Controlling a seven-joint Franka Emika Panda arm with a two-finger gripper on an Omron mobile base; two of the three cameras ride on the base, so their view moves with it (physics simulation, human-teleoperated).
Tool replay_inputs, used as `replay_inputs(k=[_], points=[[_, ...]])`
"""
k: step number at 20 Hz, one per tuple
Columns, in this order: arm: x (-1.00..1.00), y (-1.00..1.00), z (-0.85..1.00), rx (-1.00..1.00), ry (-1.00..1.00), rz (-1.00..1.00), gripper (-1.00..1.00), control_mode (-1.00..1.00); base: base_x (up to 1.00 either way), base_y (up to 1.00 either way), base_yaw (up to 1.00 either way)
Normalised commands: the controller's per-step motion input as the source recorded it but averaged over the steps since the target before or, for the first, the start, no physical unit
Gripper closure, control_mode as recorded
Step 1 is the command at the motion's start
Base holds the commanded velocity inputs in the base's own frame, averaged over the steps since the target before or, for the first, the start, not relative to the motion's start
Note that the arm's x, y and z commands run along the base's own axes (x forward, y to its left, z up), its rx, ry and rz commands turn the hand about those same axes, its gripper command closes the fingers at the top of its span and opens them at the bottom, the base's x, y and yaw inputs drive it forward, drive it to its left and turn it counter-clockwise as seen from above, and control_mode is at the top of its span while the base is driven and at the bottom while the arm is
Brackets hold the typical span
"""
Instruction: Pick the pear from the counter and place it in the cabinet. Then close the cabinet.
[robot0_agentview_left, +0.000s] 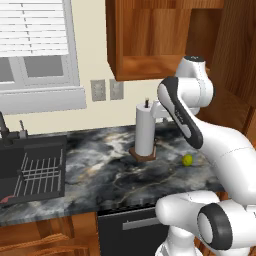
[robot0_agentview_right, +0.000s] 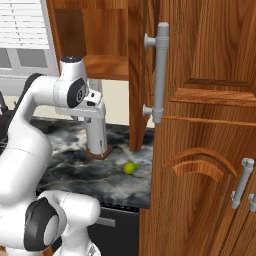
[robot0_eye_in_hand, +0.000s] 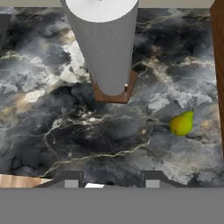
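On the counter (robot0_eye_in_hand: 52, 127), pear (robot0_eye_in_hand: 181, 124) lying flat, stem end seemingly toward the wall

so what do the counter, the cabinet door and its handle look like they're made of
Counter: looks like polished stone, marble or granite, dark grey-black with pale and golden veins.
Cabinet door: seems to be reddish-brown wood with a smooth finish; streaky grain runs along it.
Handle: probably metal, a matte grey round bar on two posts, though painted plastic would look the same in this render.

base views flank counter (robot0_agentview_left: 100, 165), hand view overhead
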Motion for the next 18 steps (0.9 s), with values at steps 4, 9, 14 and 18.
replay_inputs(k=[4,9,14,18], points=[[0.0,0.0,-0.17,0.0,-0.01,0.0,-1.0,-1.0,0.0,0.0,0.0],[-0.11,0.0,-0.38,-0.01,-0.01,-0.07,-1.0,-1.0,0.0,0.0,0.0],[-0.2,-0.08,-0.3,0.0,0.0,-0.16,-1.0,-1.0,0.0,0.0,0.0],[-0.13,-0.15,-0.29,0.0,0.05,-0.15,-1.0,-1.0,0.0,0.0,0.0]])
